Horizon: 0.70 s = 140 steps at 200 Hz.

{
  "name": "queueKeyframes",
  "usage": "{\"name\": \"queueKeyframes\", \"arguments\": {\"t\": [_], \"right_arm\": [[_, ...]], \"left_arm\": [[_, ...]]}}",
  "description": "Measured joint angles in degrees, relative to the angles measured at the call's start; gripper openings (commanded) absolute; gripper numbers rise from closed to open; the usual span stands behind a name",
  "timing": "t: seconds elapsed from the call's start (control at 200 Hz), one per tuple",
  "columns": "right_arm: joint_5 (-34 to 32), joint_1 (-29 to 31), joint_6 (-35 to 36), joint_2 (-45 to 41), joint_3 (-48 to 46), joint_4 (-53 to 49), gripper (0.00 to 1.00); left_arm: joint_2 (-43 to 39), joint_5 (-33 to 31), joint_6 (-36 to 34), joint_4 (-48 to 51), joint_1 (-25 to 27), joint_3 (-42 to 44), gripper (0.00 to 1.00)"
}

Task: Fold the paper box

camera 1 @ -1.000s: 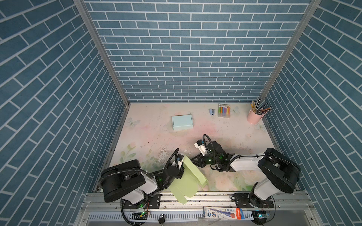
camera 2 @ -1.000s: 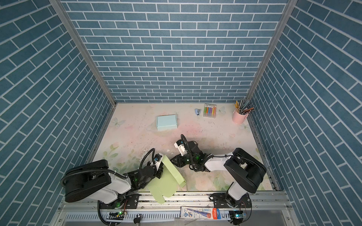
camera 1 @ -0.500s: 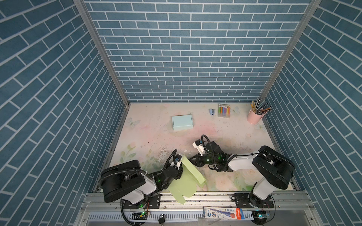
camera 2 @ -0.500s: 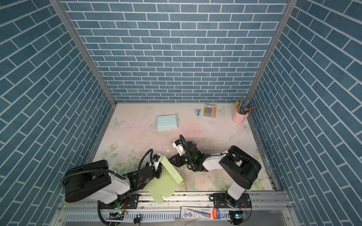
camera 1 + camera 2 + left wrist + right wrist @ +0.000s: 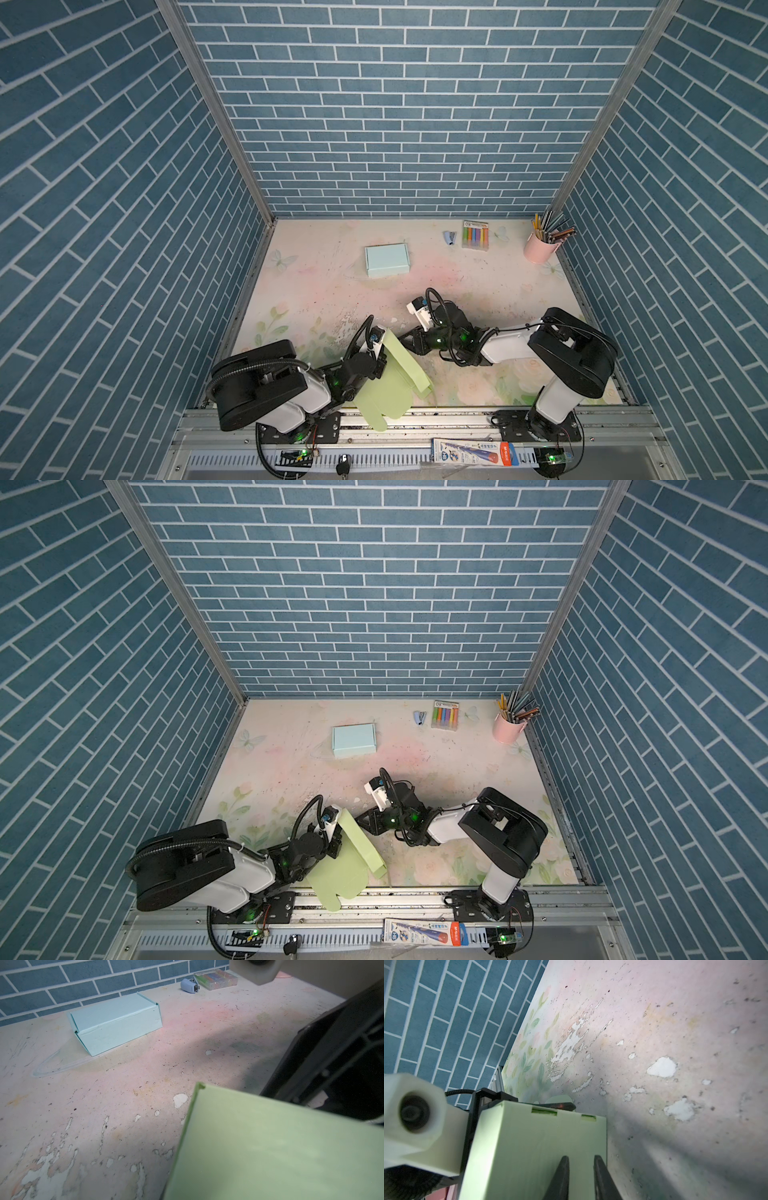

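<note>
Presently at the 6 o'clock edge of the floral tabletop [image 5: 332, 299]: pale green cardboard paper box [image 5: 390, 386], part-folded and tilted, its lower end overhanging the metal front rail [image 5: 457, 415].

Left tool [image 5: 377, 361]: closed on the box's 9 o'clock side and holding it aloft. Its fingertips are hidden behind the panel.

Right tool [image 5: 580, 1159]: jaws a narrow gap apart, dark fingers [image 5: 563, 1169] lying across a green panel, nothing seen clamped between them. In both top views it sits at the box's 1 o'clock end.

Light blue closed cardboard box [image 5: 387, 260]: toward 11 o'clock, well apart.

Pink cup of pencils [image 5: 540, 251]: 1 o'clock corner.
</note>
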<state>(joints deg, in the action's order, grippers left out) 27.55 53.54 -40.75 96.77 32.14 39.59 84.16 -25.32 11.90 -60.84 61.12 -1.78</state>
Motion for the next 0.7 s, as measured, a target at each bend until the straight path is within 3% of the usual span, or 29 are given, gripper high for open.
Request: {"name": "queueKeyframes", "arguments": {"t": [0.7], "right_arm": [[2.6, -0.2, -0.2, -0.3, -0.2, -1.1, 0.21]], "left_arm": [[-2.9, 1.4, -0.3, 0.6, 0.0, 0.8, 0.20]]}}
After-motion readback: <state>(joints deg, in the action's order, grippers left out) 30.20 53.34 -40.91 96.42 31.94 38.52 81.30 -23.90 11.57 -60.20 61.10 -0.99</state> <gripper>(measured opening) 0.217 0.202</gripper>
